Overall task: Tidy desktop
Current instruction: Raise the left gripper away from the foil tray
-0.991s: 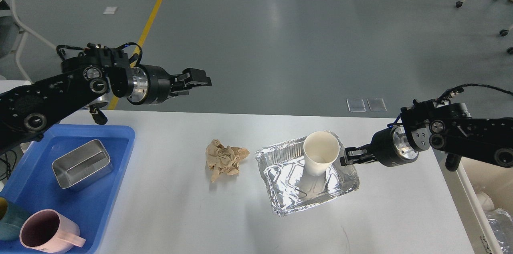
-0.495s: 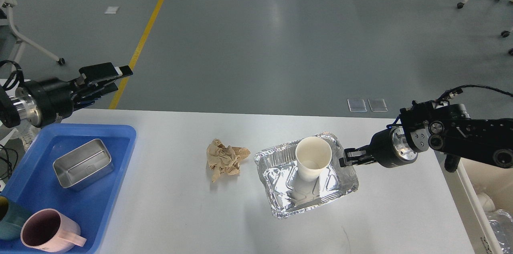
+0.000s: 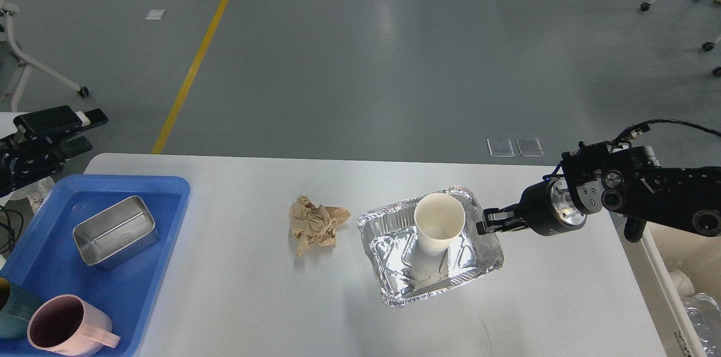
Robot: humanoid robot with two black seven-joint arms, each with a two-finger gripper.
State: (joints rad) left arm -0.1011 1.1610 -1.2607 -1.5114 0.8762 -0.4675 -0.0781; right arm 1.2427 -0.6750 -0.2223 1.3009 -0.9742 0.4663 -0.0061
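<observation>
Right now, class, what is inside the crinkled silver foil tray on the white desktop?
A white paper cup stands upright inside the crinkled silver foil tray. The tray floor beside it looks bare; the patch under the cup is covered.

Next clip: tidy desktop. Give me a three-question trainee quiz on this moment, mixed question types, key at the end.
1. True or false: the white paper cup stands upright inside the crinkled aluminium foil tray.
2. Which item lies directly on the white desktop, left of the foil tray?
A. crumpled brown paper
B. pink mug
C. rectangular steel container
3. Fill in: the right gripper is at the foil tray's ____ edge, while the left gripper is off beyond the blue plastic tray.

Key: 1 true; 2 A; 3 right.
</observation>
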